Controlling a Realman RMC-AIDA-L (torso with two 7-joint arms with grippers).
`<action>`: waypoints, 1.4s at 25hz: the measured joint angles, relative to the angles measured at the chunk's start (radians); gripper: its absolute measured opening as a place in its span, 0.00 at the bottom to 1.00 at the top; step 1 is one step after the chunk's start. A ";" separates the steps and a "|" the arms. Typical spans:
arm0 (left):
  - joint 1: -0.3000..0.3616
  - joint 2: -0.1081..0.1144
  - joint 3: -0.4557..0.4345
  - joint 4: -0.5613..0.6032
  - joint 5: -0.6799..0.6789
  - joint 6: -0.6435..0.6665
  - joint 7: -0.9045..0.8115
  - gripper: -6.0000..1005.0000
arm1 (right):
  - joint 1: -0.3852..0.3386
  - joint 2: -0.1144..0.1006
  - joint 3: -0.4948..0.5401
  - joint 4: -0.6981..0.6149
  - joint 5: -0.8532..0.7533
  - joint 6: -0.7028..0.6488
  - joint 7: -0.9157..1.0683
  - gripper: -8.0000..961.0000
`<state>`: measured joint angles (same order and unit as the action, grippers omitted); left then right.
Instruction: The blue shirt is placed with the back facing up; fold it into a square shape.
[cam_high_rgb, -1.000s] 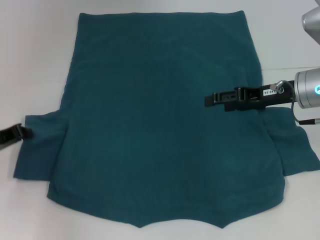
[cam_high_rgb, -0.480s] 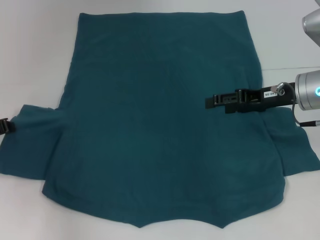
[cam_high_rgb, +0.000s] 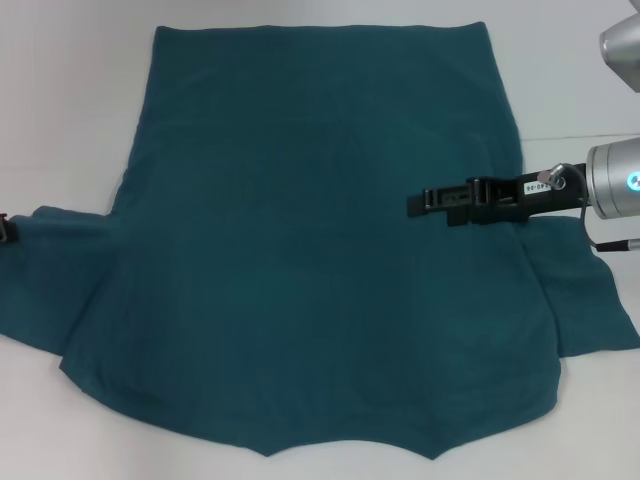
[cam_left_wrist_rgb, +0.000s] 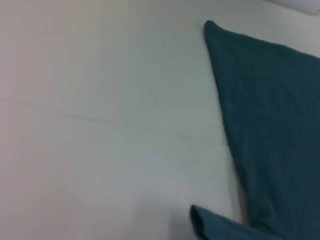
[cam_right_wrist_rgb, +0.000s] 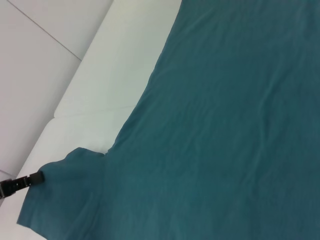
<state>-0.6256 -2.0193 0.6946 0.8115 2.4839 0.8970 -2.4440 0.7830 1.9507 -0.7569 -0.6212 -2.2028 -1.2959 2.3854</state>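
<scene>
The blue shirt (cam_high_rgb: 320, 250) lies flat on the white table (cam_high_rgb: 60, 120), plain side up, hem toward the far edge. At the view's far left edge my left gripper (cam_high_rgb: 6, 228) is shut on the tip of the shirt's left sleeve (cam_high_rgb: 50, 275), which is stretched outward. The right wrist view shows that same gripper (cam_right_wrist_rgb: 22, 182) at the sleeve corner. My right gripper (cam_high_rgb: 413, 201) reaches in from the right, pointing left, over the right side of the shirt body. The right sleeve (cam_high_rgb: 585, 300) lies spread under that arm. The left wrist view shows only the shirt's edge (cam_left_wrist_rgb: 270, 125) and bare table.
White tabletop (cam_left_wrist_rgb: 100, 125) surrounds the shirt, with a faint seam line (cam_high_rgb: 580, 135) on the right. The right arm's silver link (cam_high_rgb: 615, 180) hangs over the table's right side. No other objects are in view.
The left gripper has moved left, almost out of the head view, dragging the left sleeve and the shirt's lower left corner outward. The right gripper has stayed put.
</scene>
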 joint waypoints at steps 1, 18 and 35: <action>-0.006 0.000 0.000 0.006 0.005 0.011 -0.001 0.05 | 0.000 0.000 -0.001 0.000 0.000 0.000 0.000 0.89; -0.096 -0.034 0.105 0.168 0.027 0.353 -0.246 0.07 | -0.001 0.003 -0.002 0.007 -0.005 0.003 -0.002 0.89; -0.245 -0.060 0.098 -0.115 0.028 0.108 -0.322 0.09 | 0.001 0.004 -0.002 0.026 -0.005 0.008 -0.008 0.88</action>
<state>-0.8707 -2.0798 0.7927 0.6960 2.5117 1.0047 -2.7661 0.7837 1.9543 -0.7594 -0.5952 -2.2074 -1.2879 2.3776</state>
